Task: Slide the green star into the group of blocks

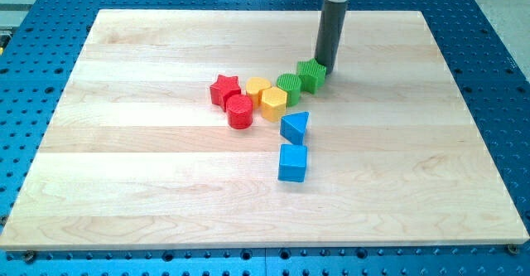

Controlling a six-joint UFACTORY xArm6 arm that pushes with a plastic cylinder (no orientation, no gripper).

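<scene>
Touching the green star [311,75] on its right side is my tip [324,67], a bare rod that holds nothing. That star sits against the green round block [289,87], beside 2 yellow blocks [267,95].

No text, label, brand, number or sign can be read anywhere in the view. The wooden board [124,185] shows only its grain, the blue perforated table [497,77] around it carries only rows of holes, and the faces of the coloured blocks are plain. The dark rod and the metal base at the far edge bear no legible marking either.
</scene>
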